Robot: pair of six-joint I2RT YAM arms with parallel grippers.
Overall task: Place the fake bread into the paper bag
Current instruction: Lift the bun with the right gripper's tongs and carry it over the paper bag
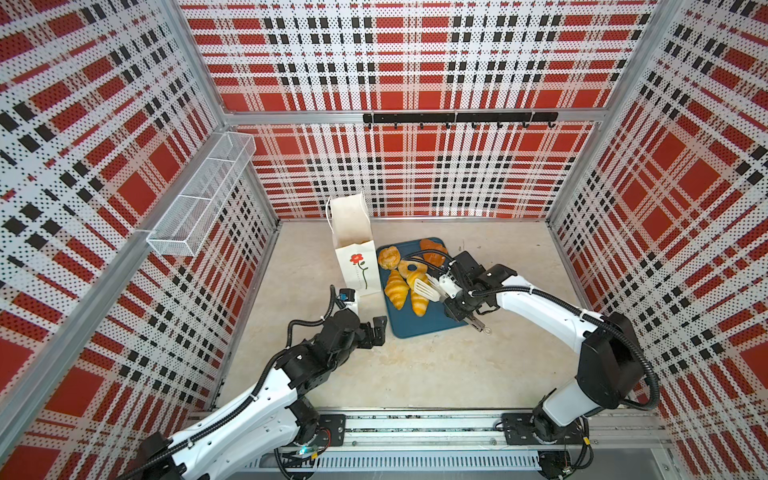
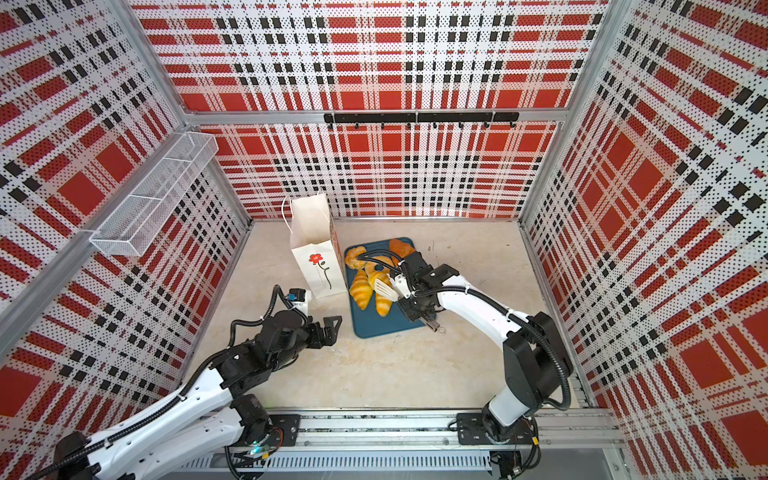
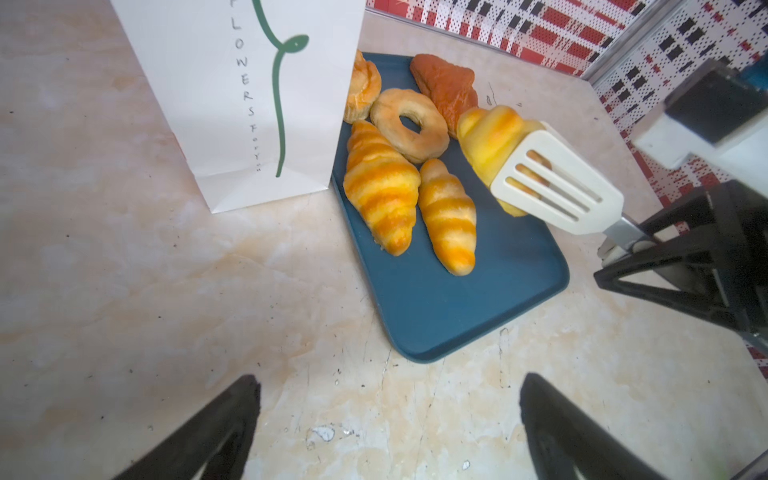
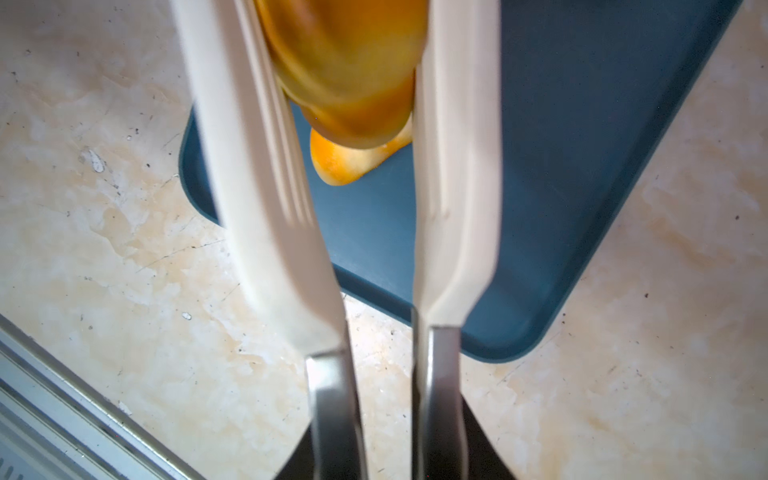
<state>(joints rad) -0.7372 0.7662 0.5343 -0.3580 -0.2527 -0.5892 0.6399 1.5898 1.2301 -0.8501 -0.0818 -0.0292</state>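
The white paper bag [image 1: 357, 266] with the red flower stands open at the left of a blue tray [image 1: 419, 326]. On the tray lie two croissants [image 3: 380, 187], a ring doughnut [image 3: 409, 124], a bun [image 3: 365, 89] and a darker brown piece [image 3: 446, 87]. My right gripper [image 1: 459, 309] is shut on the metal handles of white slotted tongs [image 3: 557, 183]. The tongs clamp a yellow croissant [image 4: 345, 70] just above the tray. My left gripper [image 3: 388, 424] hangs open and empty over the table, in front of the bag.
A white wire basket [image 1: 203, 195] hangs on the left wall and a black hook rail [image 1: 459, 117] on the back wall. Plaid walls close in three sides. The arms' base rail [image 1: 415, 428] runs along the front edge.
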